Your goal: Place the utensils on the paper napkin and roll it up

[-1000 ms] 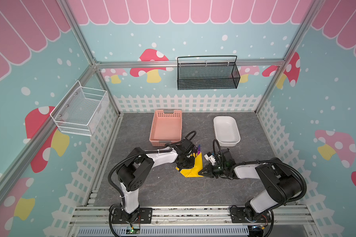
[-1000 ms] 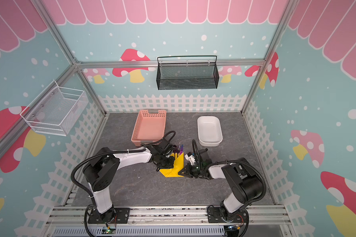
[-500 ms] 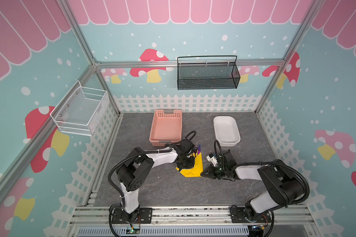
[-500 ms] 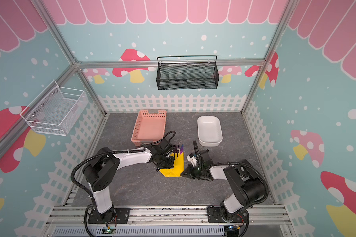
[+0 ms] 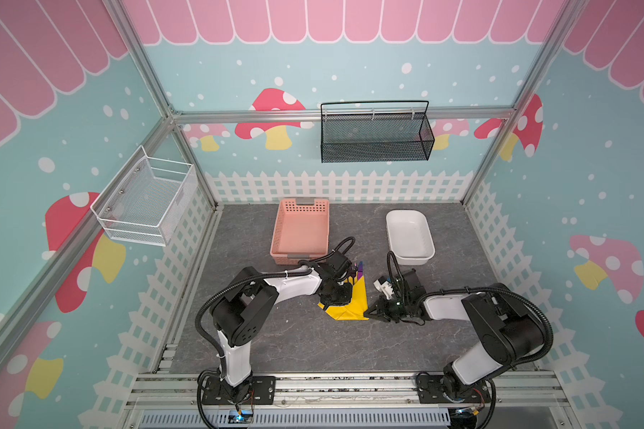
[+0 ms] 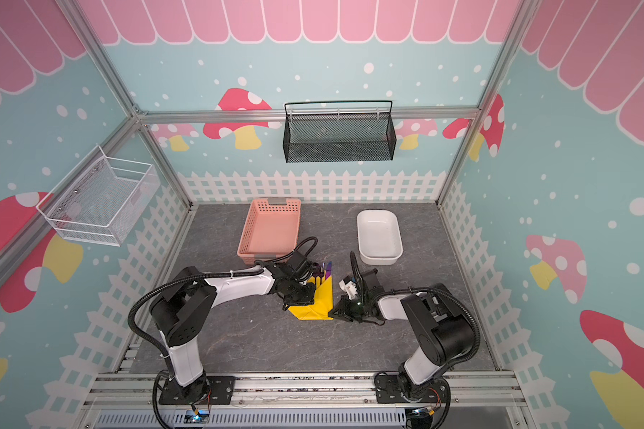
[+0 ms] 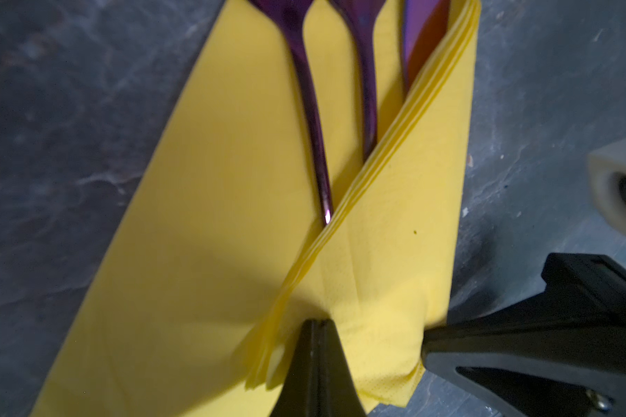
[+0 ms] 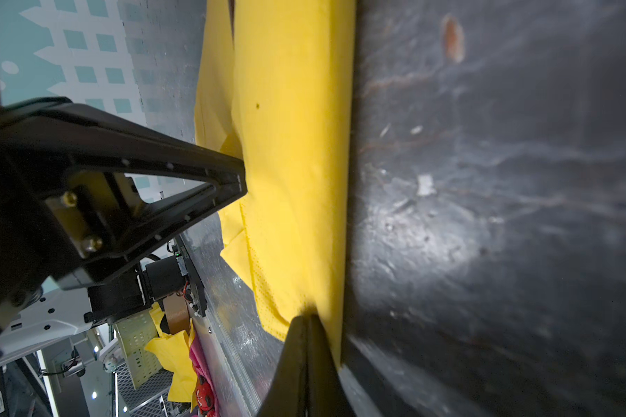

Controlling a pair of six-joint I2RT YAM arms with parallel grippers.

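The napkin (image 5: 350,310) lies on the table (image 5: 294,345) just off the near right corner of the basket (image 5: 300,232). It is partly wrapped, with one layered flap folded slantwise over the handles of the utensils (image 7: 367,90). The three pieces lie side by side, almost parallel, their long axis running from the front of the table toward the basket's side. Their heads point that way and stick out past the napkin's far edge, while the handle ends are hidden under the flap. The left gripper (image 7: 317,326) is fully closed, its tips set on the flap's stacked edge at the bundle's end farthest from the basket. The right gripper (image 8: 308,321) is also closed, its tips at the folded outer side of the napkin, where the paper puckers. I cannot tell whether either has paper caught between its tips or only presses on it. The step in hand looks like the roll itself. To do it well, the push should go square across the long axis, so the handles turn over together and do not fan out. One gripper should pin the handle end while the other carries the fold across, gently, since thin paper tears or springs open.
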